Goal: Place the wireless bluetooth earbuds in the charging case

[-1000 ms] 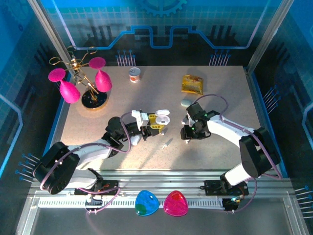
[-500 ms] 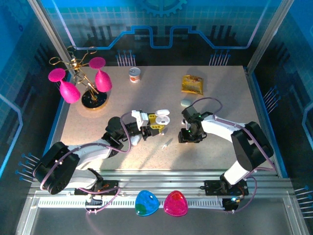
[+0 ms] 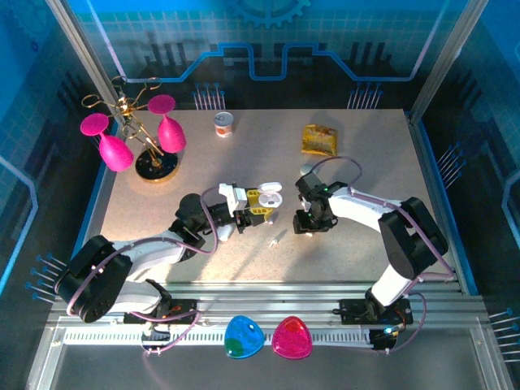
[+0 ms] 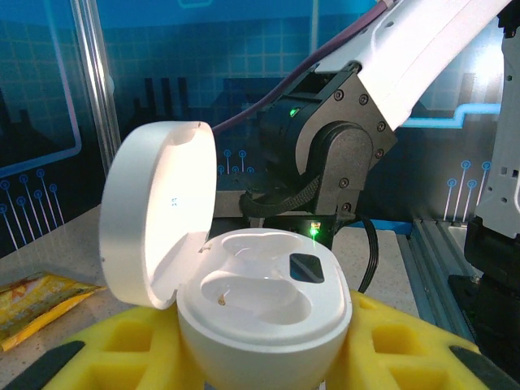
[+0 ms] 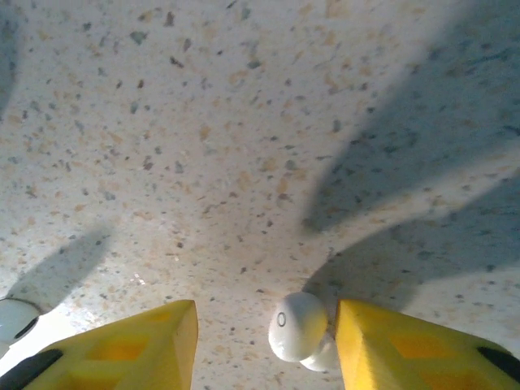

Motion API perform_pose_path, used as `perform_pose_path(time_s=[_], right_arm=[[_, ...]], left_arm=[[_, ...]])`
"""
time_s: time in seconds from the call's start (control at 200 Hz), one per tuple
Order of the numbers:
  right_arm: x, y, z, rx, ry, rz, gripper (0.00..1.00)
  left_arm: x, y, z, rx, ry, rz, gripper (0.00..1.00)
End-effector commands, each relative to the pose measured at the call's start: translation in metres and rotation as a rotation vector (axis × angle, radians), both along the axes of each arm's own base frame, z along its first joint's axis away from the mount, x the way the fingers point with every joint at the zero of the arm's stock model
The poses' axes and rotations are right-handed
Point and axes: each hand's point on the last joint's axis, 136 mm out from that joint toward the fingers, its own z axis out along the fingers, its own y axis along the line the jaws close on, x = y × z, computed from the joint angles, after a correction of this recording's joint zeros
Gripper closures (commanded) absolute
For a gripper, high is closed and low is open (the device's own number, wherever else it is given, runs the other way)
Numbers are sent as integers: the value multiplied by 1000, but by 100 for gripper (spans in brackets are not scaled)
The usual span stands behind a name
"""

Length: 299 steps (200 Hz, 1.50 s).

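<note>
The right arm has swung left over the last second, carrying the right gripper [image 3: 303, 224] closer to the middle of the table [image 3: 366, 162] and towards what the left arm holds; the left arm has kept its place. The right gripper's yellow fingers [image 5: 406, 349] stand partly open, tips down just above the speckled top. One small white earbud [image 5: 297, 325] sits between them, hard against one finger with a clear gap to the other, so it is not pinched. Whether it rests on the table or clings to that finger cannot be told. A second earbud [image 3: 278, 238] lies loose on the table, just near and left of the right gripper, between the two arms.

The left gripper [image 3: 257, 210] is closed on the charging case [image 4: 264, 313], its yellow pads pressed on either side of the rounded white body. The case stands upright with its lid [image 4: 158, 215] swung open and its two moulded wells facing up.

A pale pebble-like case [image 3: 306, 171] lies just beyond the right wrist, partly hidden by it. Farther off are a yellow snack packet [image 3: 319, 140], a small can [image 3: 223, 124] at the far middle, and a stand of pink glasses [image 3: 134, 134] at the far left
</note>
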Motion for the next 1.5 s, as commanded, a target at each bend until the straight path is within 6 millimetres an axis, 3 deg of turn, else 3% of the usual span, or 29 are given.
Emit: perform_pose_path(time_s=[0.0, 0.29, 0.575, 1.141, 1.491], right_arm=[[0, -13, 7, -127, -24, 37, 54], [-6, -14, 16, -243, -46, 14, 61], [-10, -7, 4, -276, -15, -8, 71], [-3, 1, -11, -295, 8, 30, 79], [-2, -2, 7, -260, -27, 22, 83]], left_arm=[[-1, 5, 9, -12, -49, 16, 75], [6, 23, 9, -8, -51, 97, 75], [8, 38, 6, 14, -55, 144, 75], [7, 34, 5, 0, -38, 117, 75], [9, 32, 5, -9, -28, 107, 75]])
